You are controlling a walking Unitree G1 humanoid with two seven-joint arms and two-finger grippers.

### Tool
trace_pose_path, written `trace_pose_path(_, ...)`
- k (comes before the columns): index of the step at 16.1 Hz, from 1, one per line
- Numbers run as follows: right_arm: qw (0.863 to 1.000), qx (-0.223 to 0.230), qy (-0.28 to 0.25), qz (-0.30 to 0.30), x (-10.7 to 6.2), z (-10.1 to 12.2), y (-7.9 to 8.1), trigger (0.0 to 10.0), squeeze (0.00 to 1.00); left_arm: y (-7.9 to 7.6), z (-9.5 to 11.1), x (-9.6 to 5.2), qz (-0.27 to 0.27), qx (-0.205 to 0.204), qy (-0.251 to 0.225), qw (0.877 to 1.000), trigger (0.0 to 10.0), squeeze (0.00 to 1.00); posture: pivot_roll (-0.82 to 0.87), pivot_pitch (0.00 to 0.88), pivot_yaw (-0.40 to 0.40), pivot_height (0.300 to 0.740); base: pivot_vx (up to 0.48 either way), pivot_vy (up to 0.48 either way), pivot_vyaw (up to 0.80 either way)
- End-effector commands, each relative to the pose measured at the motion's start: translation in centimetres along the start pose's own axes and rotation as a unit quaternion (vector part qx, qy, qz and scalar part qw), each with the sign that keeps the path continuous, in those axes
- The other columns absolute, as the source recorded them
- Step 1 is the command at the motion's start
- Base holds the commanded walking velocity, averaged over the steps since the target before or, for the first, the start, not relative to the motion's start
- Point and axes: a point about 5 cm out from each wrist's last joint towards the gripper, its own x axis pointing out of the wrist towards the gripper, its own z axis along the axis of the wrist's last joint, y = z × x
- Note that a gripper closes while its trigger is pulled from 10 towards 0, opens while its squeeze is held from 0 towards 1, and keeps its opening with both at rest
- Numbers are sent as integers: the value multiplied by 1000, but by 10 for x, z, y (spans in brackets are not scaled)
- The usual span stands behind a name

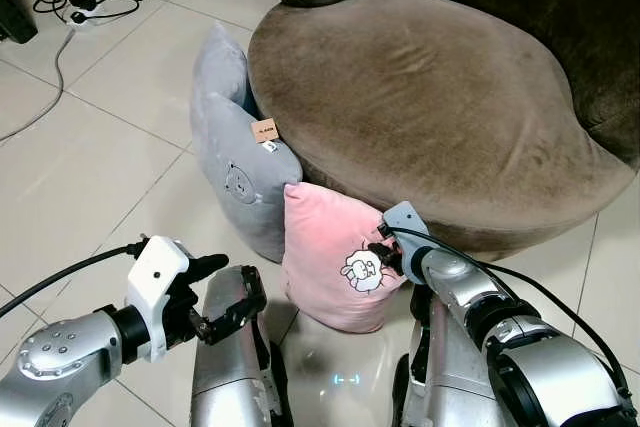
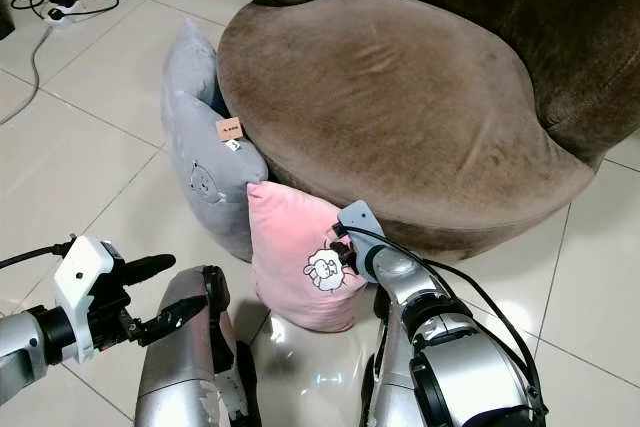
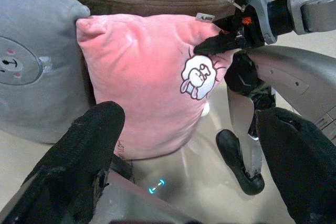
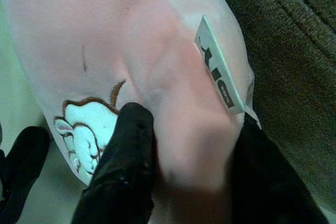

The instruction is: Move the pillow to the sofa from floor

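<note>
left gripper [image 1: 222, 292]: closest to me, fingers spread apart with nothing in them, hanging just off the pink pillow's free side.
right gripper [image 4: 189, 182]: pinched onto the pink pillow's [image 1: 325, 267] top corner by the sheep patch [image 3: 198, 78], one finger on the front face, the other behind.
pillow spot: standing upright on the tile floor [image 1: 90, 147], leaning against the sofa's [image 1: 430, 107] base, touching the grey pillow [image 1: 235, 157] next to it.
risk: honestly it's a one-corner pinch on soft plush, so I figure it could slide out or just swing and flop once I lift.
risk 2: might drag the grey one over too.
labels: white tag [image 4: 216, 69] at the pink corner has dark print, can't read it; small tan tag [image 1: 264, 129] on the grey one, also unreadable.
</note>
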Motion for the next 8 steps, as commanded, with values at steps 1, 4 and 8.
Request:
trace_pose_path(1,1000,2,8,12,1,-5,5,0,0,0,-4,0,3,3,16,1000,10000,0,110,234,73,505,0,0,0)
trace_pose_path(4,1000,0,9,16,0,-7,6,0,0,2,-4,3,7,10,14,1000,10000,0,104,215,76,505,0,0,0)
trace_pose_path(8,999,-6,-4,38,-3,-9,3,0,0,8,1,10,49,28,-16,998,10000,0,76,158,89,505,0,0,0)
